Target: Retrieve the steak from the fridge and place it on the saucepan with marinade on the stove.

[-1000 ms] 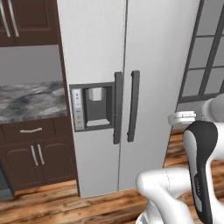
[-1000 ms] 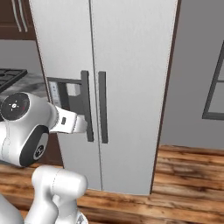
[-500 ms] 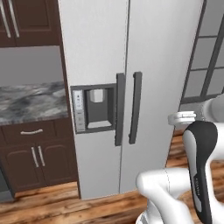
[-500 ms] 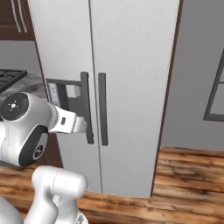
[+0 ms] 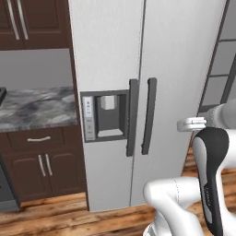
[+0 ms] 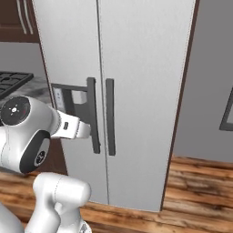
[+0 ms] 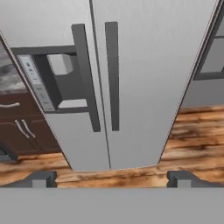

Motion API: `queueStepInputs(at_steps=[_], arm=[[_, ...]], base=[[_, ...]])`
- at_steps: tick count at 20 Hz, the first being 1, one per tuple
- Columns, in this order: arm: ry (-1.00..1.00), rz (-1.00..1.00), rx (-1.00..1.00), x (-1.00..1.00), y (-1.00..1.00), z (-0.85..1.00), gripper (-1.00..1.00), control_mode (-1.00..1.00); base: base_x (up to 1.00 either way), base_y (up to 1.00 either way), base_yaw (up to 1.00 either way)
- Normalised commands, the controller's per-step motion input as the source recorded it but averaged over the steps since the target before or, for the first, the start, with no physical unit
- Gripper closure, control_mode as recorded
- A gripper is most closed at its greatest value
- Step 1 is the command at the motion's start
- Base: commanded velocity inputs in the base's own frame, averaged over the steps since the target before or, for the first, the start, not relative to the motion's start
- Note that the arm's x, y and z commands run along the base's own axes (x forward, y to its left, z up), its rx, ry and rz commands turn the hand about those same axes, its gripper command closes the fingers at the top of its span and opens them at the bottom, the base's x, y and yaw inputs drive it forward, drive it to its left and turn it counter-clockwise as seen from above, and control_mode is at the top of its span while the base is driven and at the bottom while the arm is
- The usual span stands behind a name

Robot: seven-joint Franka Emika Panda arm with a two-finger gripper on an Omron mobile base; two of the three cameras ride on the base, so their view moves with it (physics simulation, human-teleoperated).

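Fridge [image 5: 184, 55] doors shut, both handles [image 7: 111, 74] side by side. Hand [image 7: 112, 178] spread wide, holding nothing, w/ fridge ahead, not touching.

Fridge [image 5: 138, 55] top beyond frame edge

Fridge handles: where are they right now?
The two dark fridge handles stand side by side at the seam of the closed fridge doors, mid-frame in the left base view, right of the dispenser.

No legible text or numbers noted; marks on the fridge [image 5: 138, 69] dispenser panel [image 5: 89, 119] too blurred to be read.
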Motion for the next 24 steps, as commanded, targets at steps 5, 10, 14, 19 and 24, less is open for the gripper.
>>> queueStepInputs(at_steps=[5,10,14,19,24], arm=[[0.0,0.0,0.0,0.0,0.0,0.0,-1.0,1.0],[0.0,0.0,0.0,0.06,0.0,0.0,-1.0,-1.0],[-0.01,0.0,0.0,0.17,0.05,0.0,-1.0,-1.0],[-0.21,0.0,0.0,0.01,0.19,0.0,-1.0,-1.0],[-0.29,0.0,0.0,0.0,0.35,0.0,-1.0,-1.0]], base=[[0.0,0.0,0.03],[0.0,0.0,0.0],[0.0,0.0,0.0],[0.0,0.0,0.0],[0.0,0.0,0.0]])
